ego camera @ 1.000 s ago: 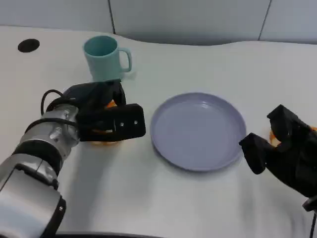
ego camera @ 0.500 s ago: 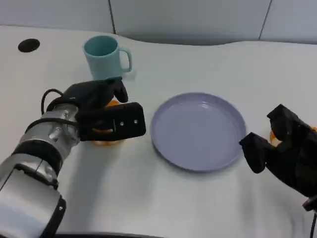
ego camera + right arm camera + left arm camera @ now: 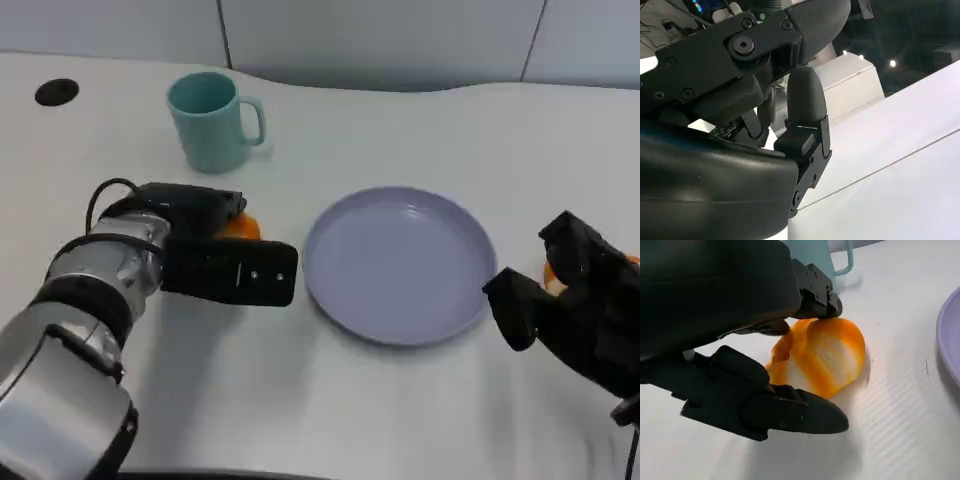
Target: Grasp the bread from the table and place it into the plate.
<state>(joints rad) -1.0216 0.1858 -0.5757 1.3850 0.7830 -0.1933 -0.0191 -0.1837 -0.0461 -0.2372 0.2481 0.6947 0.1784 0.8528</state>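
Upper left stands a mug (image 3: 208, 120); mid-frame, the plate (image 3: 400, 262). Left hand (image 3: 215, 250) fingers (image 3: 790, 412) open around the bread (image 3: 822, 355) on the table (image 3: 330, 400).

Matt black plastic on the left hand (image 3: 215, 262), with small screw heads showing; brushed silver metal on the forearm (image 3: 95, 290). Soft, glazed-looking orange and white crust on the bread (image 3: 822, 356). Smooth, faintly glossy lilac plate (image 3: 400, 262). Smooth teal mug (image 3: 212, 120). Finely ribbed, matt white surface (image 3: 905, 425).
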